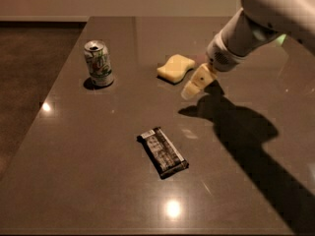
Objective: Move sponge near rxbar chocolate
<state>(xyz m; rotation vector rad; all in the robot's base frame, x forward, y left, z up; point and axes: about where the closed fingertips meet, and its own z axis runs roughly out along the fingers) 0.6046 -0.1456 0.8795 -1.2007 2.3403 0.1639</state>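
Observation:
The pale yellow sponge (175, 68) lies flat on the dark table, right of centre towards the back. The rxbar chocolate (163, 152), a black wrapper with grey-white print, lies nearer the front, well apart from the sponge. My gripper (190, 91) hangs from the white arm (256, 23) that reaches in from the upper right. Its cream tips sit just right of and in front of the sponge, above the table, not touching it. It holds nothing.
A green-white soda can (99, 63) stands upright at the back left. The table's left edge (59, 82) drops to the floor. The arm casts a broad shadow (246, 136) over the right side.

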